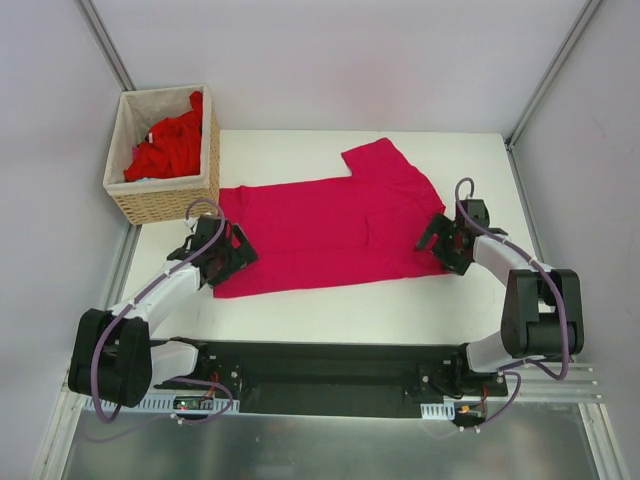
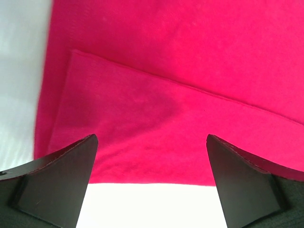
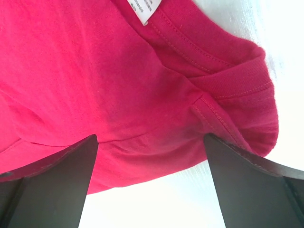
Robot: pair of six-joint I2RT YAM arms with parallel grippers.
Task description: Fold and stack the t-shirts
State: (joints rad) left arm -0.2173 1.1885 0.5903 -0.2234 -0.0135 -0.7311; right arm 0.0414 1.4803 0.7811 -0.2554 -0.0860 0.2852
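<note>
A magenta-crimson t-shirt (image 1: pixel 330 225) lies spread flat on the white table, one sleeve pointing to the far side. My left gripper (image 1: pixel 226 262) is open at the shirt's near left corner; the left wrist view shows the shirt's hem (image 2: pixel 156 118) between the spread fingers. My right gripper (image 1: pixel 446 245) is open at the shirt's right end by the collar; the right wrist view shows the collar (image 3: pixel 228 71) and a white neck label (image 3: pixel 145 10). Brighter red t-shirts (image 1: pixel 168 148) are heaped in the basket.
A woven wicker basket (image 1: pixel 160 200) with a white liner stands at the far left of the table. Metal frame posts rise at both far corners. The black arm mount rail (image 1: pixel 330 375) runs along the near edge.
</note>
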